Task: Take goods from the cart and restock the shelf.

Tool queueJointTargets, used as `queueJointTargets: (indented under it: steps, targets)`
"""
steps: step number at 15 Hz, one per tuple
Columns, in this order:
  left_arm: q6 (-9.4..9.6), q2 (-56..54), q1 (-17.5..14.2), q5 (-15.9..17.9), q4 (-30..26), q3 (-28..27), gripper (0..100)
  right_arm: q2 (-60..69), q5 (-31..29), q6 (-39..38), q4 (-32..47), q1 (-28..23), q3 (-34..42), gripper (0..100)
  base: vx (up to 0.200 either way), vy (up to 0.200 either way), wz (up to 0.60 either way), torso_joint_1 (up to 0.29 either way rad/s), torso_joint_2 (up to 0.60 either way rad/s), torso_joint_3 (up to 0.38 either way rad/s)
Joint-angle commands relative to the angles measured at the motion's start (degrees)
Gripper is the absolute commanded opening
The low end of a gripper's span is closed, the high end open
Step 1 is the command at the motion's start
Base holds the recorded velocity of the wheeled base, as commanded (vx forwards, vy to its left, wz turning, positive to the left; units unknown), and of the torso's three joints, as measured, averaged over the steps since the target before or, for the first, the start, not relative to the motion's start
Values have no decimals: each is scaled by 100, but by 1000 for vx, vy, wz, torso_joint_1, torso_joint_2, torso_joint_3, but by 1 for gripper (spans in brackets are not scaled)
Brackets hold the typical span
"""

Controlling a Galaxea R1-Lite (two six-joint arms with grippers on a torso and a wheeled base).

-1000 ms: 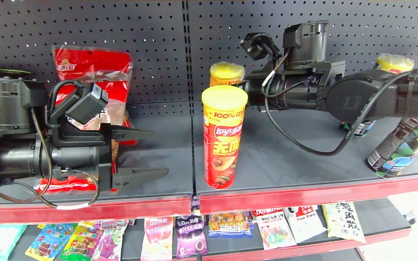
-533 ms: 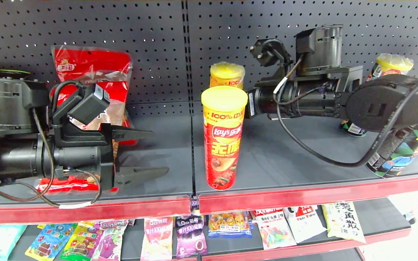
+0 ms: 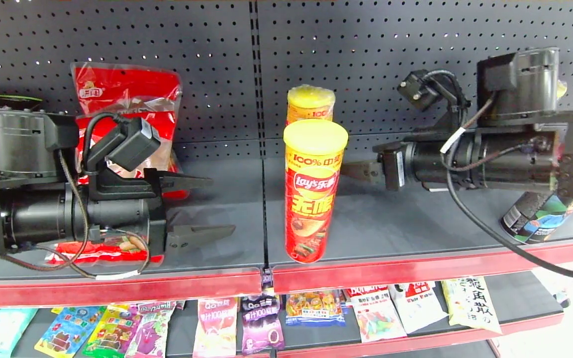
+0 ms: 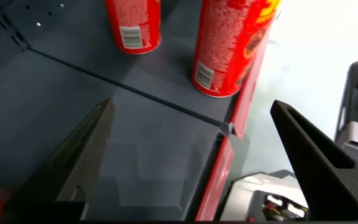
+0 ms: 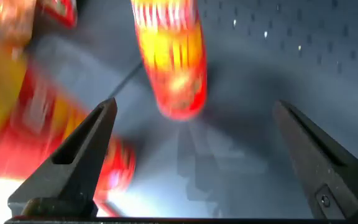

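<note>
right gripper (image 3: 355, 172), jaws apart and empty, hangs just right of the front chip can (image 3: 315, 194), which stands upright at the shelf (image 3: 416, 271) lip. any withdrawal should run straight back, judged safest against toppling it. left gripper (image 3: 222, 205), also apart, hangs left of the can.

The right gripper (image 5: 194, 107) hangs over the grey shelf (image 5: 247, 168) with its two dark fingers (image 5: 79, 155) spread wide and nothing between them. Beyond the tips, a red and yellow can (image 5: 169, 62) stands near the perforated back panel (image 5: 303, 43). A second can (image 5: 17, 124) stands nearer, beside one finger, toward the shelf's front edge. A red packet (image 5: 58, 11) lies farther off.
</note>
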State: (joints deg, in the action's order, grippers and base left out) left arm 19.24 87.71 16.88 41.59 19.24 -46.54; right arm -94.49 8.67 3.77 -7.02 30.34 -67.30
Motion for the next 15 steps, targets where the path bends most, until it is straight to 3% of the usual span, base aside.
queueJointTargets:
  steps: [1, 4, 8, 11, 15]
  targets:
    - [-8, 255, -1, -125, 151, -21, 100, 897, 21, 10, -10, 77, 859, 100, 0, 0, 0, 0, 0, 0]
    - [-60, 422, 34, -310, 370, -39, 100, 1785, 144, 1, -10, 306, 1888, 100, 0, 0, 0, 0, 0, 0]
    - [-52, 879, 377, -635, 379, -224, 100, 3420, 258, 10, -1, 130, 3232, 100, 0, 0, 0, 0, 0, 0]
    - [-16, 1187, 658, -837, 379, -452, 100, 4193, 258, 1, 17, -239, 3769, 100, 0, 0, 0, 0, 0, 0]
    - [-8, 1512, 799, -925, 388, -742, 100, 4466, 267, -78, 34, -749, 3733, 100, 0, 0, 0, 0, 0, 0]
